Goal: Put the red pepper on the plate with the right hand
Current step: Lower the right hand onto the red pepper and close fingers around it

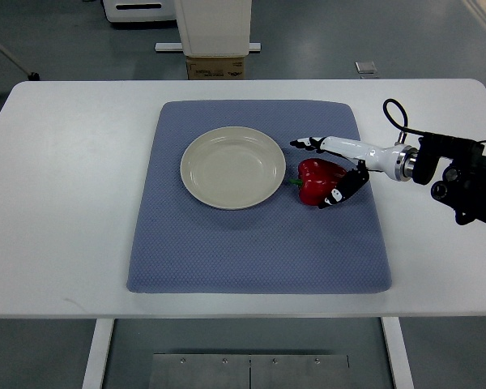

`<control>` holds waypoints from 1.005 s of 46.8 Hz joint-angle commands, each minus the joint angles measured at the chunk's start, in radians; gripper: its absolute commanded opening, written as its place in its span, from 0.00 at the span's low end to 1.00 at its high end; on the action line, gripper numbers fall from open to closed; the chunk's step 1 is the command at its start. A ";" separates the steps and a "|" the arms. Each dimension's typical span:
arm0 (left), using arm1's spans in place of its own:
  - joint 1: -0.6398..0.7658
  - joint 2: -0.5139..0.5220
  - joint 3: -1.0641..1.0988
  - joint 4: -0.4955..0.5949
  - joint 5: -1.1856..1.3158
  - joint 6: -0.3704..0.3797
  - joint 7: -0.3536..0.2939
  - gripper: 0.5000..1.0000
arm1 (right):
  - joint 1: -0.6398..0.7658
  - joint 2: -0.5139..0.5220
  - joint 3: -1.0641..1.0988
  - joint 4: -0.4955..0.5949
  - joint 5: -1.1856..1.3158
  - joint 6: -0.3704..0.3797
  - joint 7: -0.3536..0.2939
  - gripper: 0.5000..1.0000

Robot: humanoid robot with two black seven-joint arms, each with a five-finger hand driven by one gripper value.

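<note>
One red pepper | between right hand fingers | contact unclear

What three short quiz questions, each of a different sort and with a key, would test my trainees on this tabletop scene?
1. True or false: the red pepper already lies on the plate.
2. Multiple choice: the plate rests on a) the bare white table, b) the blue mat, c) a tray.
3. Fill in: the right hand has its fingers around the ____.

Key
1. False. The pepper lies on the mat just right of the plate.
2. b.
3. Red pepper. One finger reaches over its far side, and the dark fingers lie against its near right side.
</note>
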 commanded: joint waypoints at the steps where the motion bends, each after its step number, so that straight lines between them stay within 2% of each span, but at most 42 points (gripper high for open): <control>1: 0.000 0.000 0.000 0.000 0.000 0.000 -0.001 1.00 | -0.001 0.001 -0.004 -0.001 0.000 0.000 0.000 0.86; 8: 0.000 0.000 0.000 0.000 0.000 0.000 0.001 1.00 | 0.000 0.001 -0.012 -0.001 0.000 0.000 0.000 0.82; 20: 0.000 0.000 0.000 0.000 0.000 0.000 -0.001 1.00 | -0.005 0.001 -0.014 -0.005 0.000 0.000 0.000 0.82; 39: 0.000 0.000 0.000 0.000 0.000 0.000 -0.001 1.00 | -0.008 0.001 -0.023 -0.017 0.000 0.000 0.002 0.72; 47: 0.000 0.000 0.000 0.000 0.000 0.000 -0.001 1.00 | -0.008 0.001 -0.026 -0.020 0.000 0.000 0.000 0.65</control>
